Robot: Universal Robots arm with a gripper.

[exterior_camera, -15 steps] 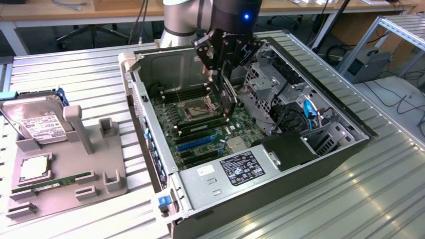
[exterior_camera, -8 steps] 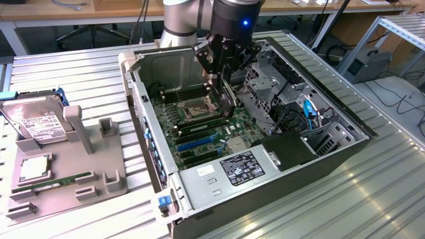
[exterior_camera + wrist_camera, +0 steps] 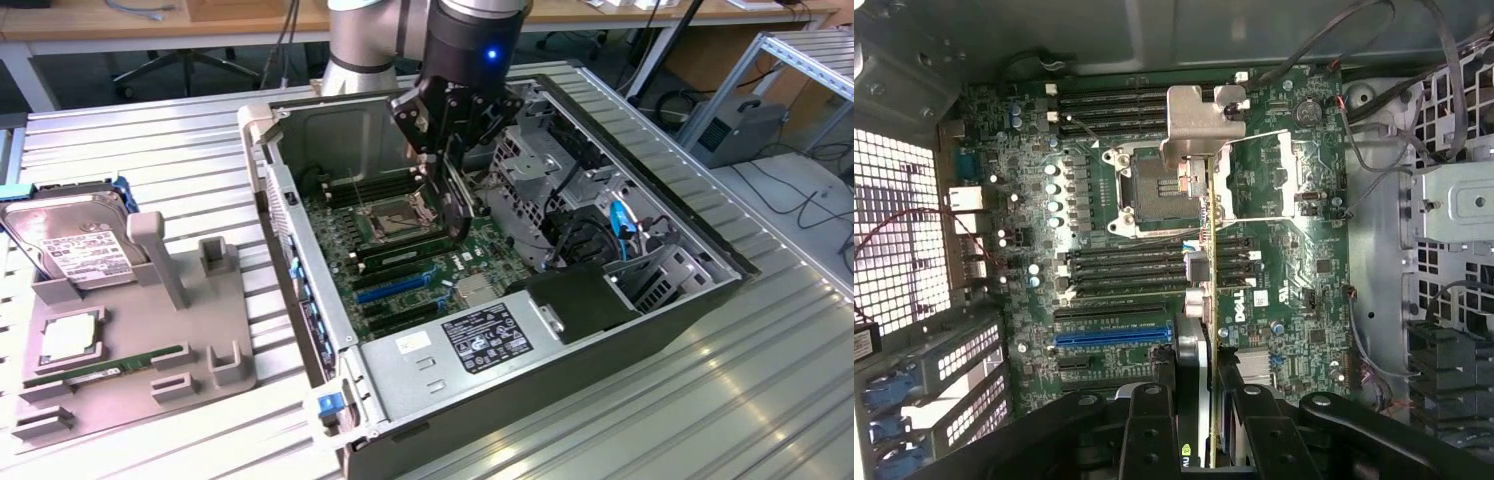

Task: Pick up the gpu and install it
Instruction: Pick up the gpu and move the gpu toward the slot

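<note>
Wrist view shows our gripper (image 3: 1206, 425) clamped on the gpu (image 3: 1210, 250), held edge-on above the motherboard (image 3: 1294, 270) inside the case (image 3: 534, 380). It seems offset from the blue slot (image 3: 1114, 337), so lowering it misaligned could jam its edge against the board.

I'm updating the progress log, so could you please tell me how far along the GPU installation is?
Done: the gpu has been picked up and is clamped in the gripper. In hand: it hangs edge-on, with its silver bracket at one end, over the motherboard inside the open computer case. Left: it does not look seated yet, and the blue expansion slot is bare.
</note>
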